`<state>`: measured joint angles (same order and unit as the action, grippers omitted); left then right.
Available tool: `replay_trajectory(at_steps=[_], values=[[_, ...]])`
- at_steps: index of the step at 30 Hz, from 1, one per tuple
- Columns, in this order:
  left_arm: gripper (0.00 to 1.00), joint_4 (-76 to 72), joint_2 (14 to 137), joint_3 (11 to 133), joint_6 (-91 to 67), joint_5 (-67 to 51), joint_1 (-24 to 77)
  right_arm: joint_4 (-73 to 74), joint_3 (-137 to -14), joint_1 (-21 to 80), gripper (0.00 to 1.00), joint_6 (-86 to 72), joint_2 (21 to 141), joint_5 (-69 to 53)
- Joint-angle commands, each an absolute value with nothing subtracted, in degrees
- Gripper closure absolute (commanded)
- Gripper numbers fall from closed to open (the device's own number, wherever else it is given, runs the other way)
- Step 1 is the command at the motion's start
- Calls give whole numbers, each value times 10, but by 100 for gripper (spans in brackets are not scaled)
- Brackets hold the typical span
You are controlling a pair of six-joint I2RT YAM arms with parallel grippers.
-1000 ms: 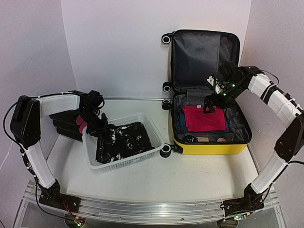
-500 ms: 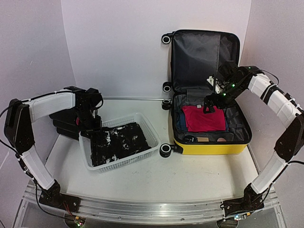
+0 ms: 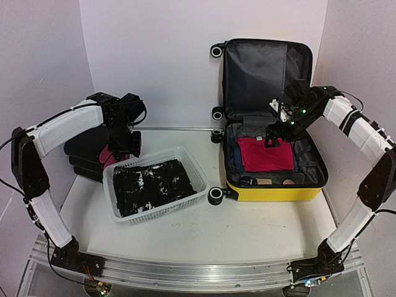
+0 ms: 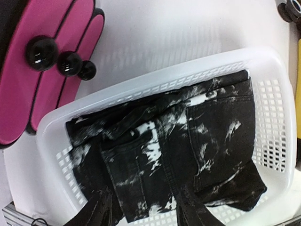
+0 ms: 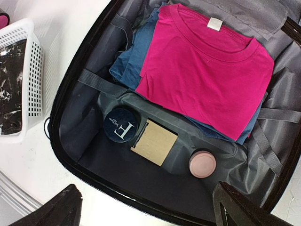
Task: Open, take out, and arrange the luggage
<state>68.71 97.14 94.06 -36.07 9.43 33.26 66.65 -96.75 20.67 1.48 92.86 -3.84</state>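
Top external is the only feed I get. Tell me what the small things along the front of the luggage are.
Observer: The right wrist view shows three in a row: a dark blue round tin, a brown square card and a pink round jar.
Operator: Report the right gripper.
Observer: The right gripper is open wide over the luggage, holding nothing.
Operator: Now the left.
Observer: The left gripper is open and empty; its camera looks down on black-and-white jeans in the white basket.

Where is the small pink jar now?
The pink jar lies inside the open suitcase, in the right wrist view right of the tan box and below the pink shirt.
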Motion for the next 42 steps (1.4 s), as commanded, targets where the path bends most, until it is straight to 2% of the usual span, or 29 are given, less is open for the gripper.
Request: replay_trajectory(at_steps=[1, 7, 13, 17, 19, 27, 31, 37, 42], values=[[53, 690, 1030, 948, -367, 80, 308, 659, -989, 208, 2, 5, 924, -37], [55, 633, 1074, 856, -360, 68, 288, 659, -980, 208, 2, 4, 915, -28], [44, 578, 1155, 863, -319, 46, 292, 657, -975, 208, 2, 4, 916, -34], [34, 560, 1169, 861, -317, 13, 305, 657, -973, 208, 2, 4, 913, -22], [32, 555, 1172, 860, -315, 2, 309, 657, -970, 208, 2, 4, 910, -17], [27, 541, 1156, 864, -301, -30, 325, 657, -958, 208, 2, -32, 909, -1], [25, 541, 1110, 905, -287, -17, 331, 671, -971, 206, 2, -88, 926, 111], [20, 535, 1046, 977, -265, -8, 339, 686, -984, 204, 2, -43, 962, 68], [20, 522, 1021, 1004, -253, -34, 338, 695, -1018, 203, 2, -57, 1022, 14]])
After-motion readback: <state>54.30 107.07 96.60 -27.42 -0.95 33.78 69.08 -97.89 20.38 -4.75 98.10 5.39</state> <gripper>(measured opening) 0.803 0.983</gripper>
